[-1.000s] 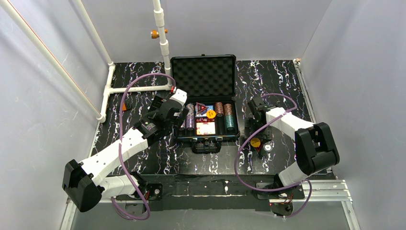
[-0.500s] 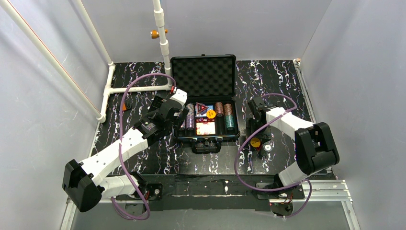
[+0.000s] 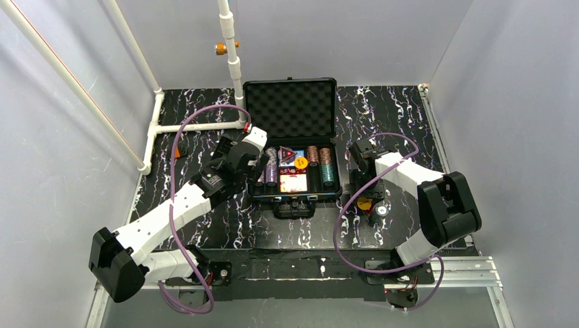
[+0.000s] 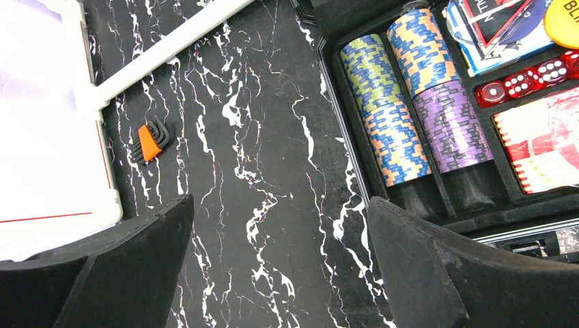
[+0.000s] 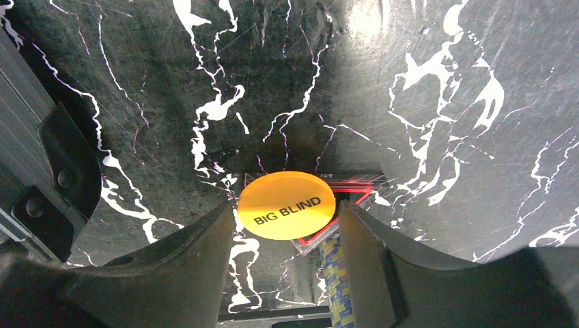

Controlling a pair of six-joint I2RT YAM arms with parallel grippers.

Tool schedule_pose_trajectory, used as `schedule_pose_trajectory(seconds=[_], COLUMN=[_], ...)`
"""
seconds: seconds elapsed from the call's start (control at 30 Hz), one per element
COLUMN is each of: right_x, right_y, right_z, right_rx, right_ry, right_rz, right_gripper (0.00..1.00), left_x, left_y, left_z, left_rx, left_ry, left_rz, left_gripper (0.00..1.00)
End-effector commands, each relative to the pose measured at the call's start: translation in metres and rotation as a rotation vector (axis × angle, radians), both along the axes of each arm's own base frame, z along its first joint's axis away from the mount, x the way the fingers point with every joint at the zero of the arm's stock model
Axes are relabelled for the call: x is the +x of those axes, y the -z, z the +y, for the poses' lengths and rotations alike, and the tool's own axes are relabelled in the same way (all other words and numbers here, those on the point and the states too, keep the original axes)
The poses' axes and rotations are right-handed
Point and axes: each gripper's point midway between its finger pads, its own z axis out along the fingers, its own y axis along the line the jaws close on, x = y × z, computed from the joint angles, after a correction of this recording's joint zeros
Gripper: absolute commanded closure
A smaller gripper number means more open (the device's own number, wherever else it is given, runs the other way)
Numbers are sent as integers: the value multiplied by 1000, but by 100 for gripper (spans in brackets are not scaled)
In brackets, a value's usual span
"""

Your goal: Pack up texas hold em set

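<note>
Right gripper (image 5: pixel 287 208) brackets the orange BIG BLIND disc (image 5: pixel 287 203) low over the marbled table (image 5: pixel 423 82). In the overhead view this is right of centre, beside the open case (image 3: pixel 290 109). Whether its fingers truly pinch the disc cannot be told. Left gripper (image 4: pixel 280 205) hangs wide open, empty, near the chip rows (image 4: pixel 410 102). An edge-only pinch could let the thin disc tip or squirt free. A red-edged piece beneath it is mostly hidden.

Wide left pincer (image 4: pixel 278 205) — narrower right pincer (image 5: pixel 285 205).
</note>
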Motion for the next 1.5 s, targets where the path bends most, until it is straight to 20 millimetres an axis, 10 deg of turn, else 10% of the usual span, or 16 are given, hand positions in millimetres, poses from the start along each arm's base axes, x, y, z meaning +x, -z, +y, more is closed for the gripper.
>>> schedule_pose_trajectory(seconds=[0.0,1.47], right_x=[-3,34], right_y=[12,-59], right_z=[8,29], right_rx=[15,44], right_ry=[-15,-53], right_rz=[34,-130], right_gripper=[36,52], left_x=[1,1], left_y=[-10,-9], left_z=[6,6], left_rx=[1,1], left_ry=[-22,-17], left_rz=[-37,-35], left_gripper=[2,2])
